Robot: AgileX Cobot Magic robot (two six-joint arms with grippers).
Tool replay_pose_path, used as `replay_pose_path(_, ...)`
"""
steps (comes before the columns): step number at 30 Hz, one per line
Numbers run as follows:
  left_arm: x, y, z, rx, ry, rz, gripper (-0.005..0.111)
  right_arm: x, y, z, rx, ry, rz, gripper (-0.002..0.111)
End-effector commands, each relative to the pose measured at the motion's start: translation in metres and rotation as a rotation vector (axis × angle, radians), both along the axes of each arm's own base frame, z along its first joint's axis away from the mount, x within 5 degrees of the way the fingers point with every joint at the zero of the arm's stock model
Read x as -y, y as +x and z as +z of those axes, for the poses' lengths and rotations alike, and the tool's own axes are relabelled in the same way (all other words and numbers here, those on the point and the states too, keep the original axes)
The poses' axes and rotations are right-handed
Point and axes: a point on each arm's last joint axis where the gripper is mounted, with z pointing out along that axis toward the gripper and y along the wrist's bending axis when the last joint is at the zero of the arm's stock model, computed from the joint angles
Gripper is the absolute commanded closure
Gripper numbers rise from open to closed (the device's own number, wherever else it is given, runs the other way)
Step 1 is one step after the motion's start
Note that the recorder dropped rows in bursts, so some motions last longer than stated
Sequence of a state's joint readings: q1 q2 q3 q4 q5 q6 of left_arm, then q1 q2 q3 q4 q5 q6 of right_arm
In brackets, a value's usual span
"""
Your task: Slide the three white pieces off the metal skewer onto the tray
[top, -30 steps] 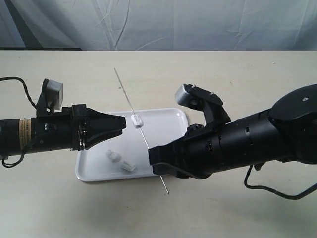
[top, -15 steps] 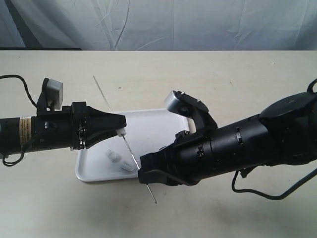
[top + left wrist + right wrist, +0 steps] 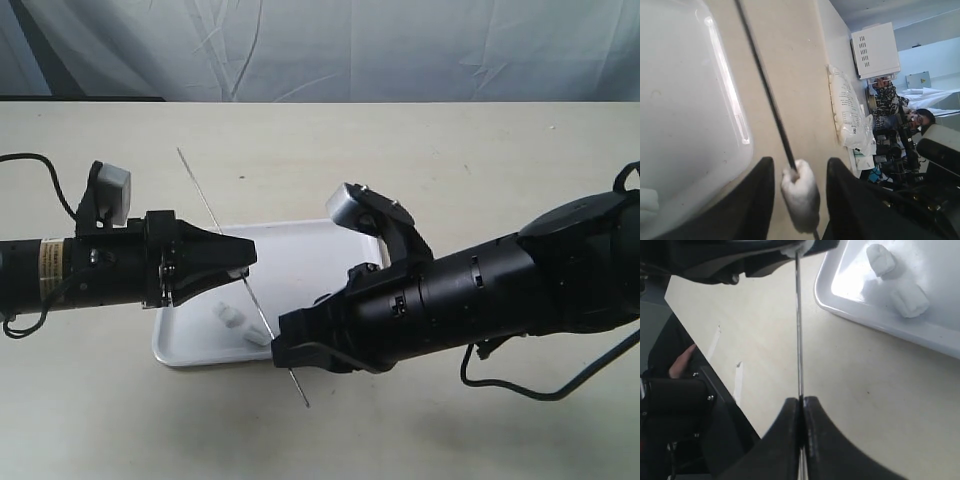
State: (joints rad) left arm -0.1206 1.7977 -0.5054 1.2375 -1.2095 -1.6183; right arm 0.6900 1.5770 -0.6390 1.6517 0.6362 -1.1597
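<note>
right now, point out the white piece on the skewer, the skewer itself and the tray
white piece [image 3: 800, 197], left wrist view, middle of its body
metal skewer [image 3: 799, 330], right wrist view, bare shaft
tray [image 3: 300, 258], exterior view, bare floor

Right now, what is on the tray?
Two white pieces lie on the tray near its rim. The third is on the skewer, inside the left gripper. The right arm covers the tray's right corner.
</note>
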Motion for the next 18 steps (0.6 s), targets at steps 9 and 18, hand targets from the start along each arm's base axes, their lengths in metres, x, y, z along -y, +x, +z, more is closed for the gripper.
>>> replay_pose_path(9, 0.0033, -0.0015, 0.0031, 0.008, -0.011, -0.021, 0.094, 0.0004, 0.0022, -0.0001, 0.025, -0.01, 0.001, 0.109)
replay_pose_path(18, 0.0027, 0.001, 0.004, 0.009, -0.022, 0.01, 0.104, 0.0025, -0.0027, -0.0035, 0.049, -0.047, 0.079, 0.109)
